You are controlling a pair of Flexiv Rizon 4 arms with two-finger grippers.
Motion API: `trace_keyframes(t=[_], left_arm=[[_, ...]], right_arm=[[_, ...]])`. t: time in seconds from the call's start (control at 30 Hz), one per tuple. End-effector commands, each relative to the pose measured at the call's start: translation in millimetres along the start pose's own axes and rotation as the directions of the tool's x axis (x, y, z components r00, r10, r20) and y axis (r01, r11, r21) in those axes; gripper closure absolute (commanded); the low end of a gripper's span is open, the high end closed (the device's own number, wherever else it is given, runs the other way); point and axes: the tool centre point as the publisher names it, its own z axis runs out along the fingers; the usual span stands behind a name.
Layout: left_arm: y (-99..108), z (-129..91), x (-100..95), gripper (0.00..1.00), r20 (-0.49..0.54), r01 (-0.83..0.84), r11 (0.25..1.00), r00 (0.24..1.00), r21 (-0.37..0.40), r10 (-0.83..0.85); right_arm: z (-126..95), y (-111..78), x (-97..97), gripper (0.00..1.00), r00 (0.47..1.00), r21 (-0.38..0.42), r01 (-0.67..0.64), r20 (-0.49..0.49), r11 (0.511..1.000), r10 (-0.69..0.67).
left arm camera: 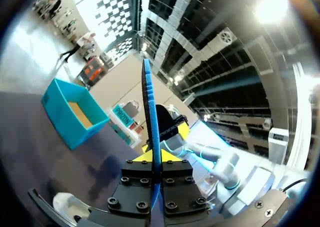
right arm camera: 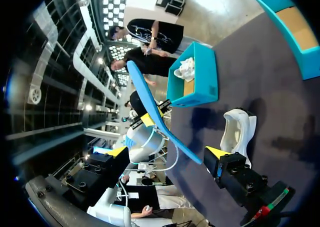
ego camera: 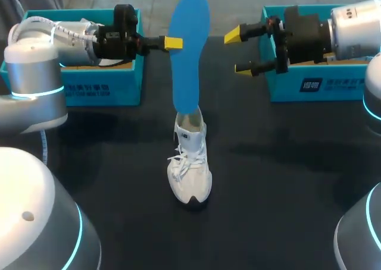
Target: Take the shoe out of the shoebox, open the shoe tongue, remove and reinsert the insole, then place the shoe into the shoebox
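Left gripper (ego camera: 174, 43) grips the insole (ego camera: 189, 50) by its edge, above the shoe (ego camera: 189, 163), which stands on the table (ego camera: 268, 181). The insole stands upright, its lower end hanging free above the shoe. Right gripper (ego camera: 239, 53) hangs wide open, right of the insole and apart from it. The insole step seems in hand. Reinserting would call for sliding the insole down into the shoe while the right gripper steadies it. The insole's lower end is in view outside the shoe, and the tongue is hard to make out.
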Motion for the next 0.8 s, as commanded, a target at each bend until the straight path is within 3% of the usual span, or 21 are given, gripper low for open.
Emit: trace_keyframes(t=[0.03, 0.23, 0.4, 0.8], left_arm=[[-3, 1, 0.6, 1.00, 0.052, -0.541, 0.839, 0.841, 0.064, 0.539], [-11, -2, -0.9, 1.00, 0.068, -0.741, 0.671, 0.672, 0.031, 0.738], [-13, -3, -3.4, 1.00, 0.074, -0.905, 0.425, 0.423, -0.011, 0.903], [-13, -3, -3.4, 1.00, 0.074, -0.905, 0.425, 0.423, -0.011, 0.903]], right_arm=[[2, 0.7, 0.0, 0.00, 1.000, -0.001, 0.000, 0.001, 1.000, 0.000], [2, 0.7, 0.0, 0.00, 1.000, -0.001, 0.000, 0.001, 1.000, 0.000], [2, 0.7, 0.0, 0.00, 1.000, -0.001, 0.000, 0.001, 1.000, 0.000], [2, 0.7, 0.0, 0.00, 1.000, -0.001, 0.000, 0.001, 1.000, 0.000]])
